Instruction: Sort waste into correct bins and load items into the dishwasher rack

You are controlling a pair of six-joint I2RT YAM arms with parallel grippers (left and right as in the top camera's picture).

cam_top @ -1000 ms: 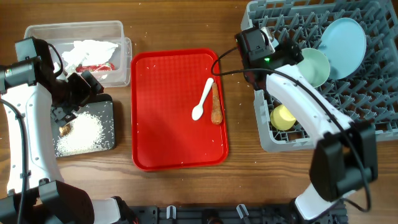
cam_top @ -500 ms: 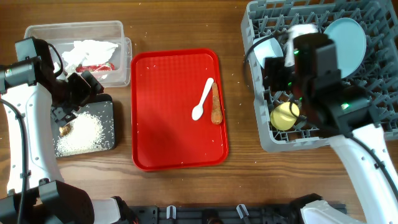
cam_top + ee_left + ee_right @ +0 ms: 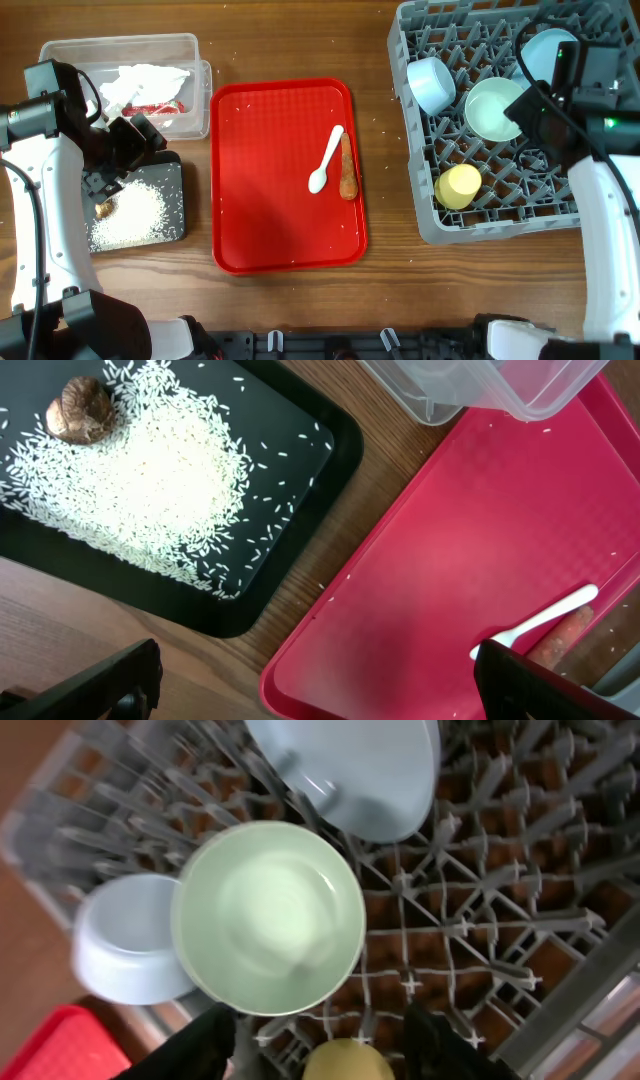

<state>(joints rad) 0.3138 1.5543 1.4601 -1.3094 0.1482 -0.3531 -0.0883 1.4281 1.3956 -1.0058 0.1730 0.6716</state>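
The grey dishwasher rack holds a light-blue bowl, a pale-green bowl, a light-blue plate and a yellow cup. My right gripper is open and empty above the rack, beside the green bowl. A white spoon and a carrot stick lie on the red tray. The clear tub holds tissue and a red wrapper. The black tray holds rice and a nut scrap. My left gripper is open and empty above it.
The red tray's left edge lies close to the black tray, with a strip of wooden table between. The clear tub's corner overhangs near the red tray. A few rice grains lie loose on the wood and the red tray.
My right arm has swung from the rack's left corner to its right side. The light-blue bowl now lies uncovered in the rack. The left arm has not moved.
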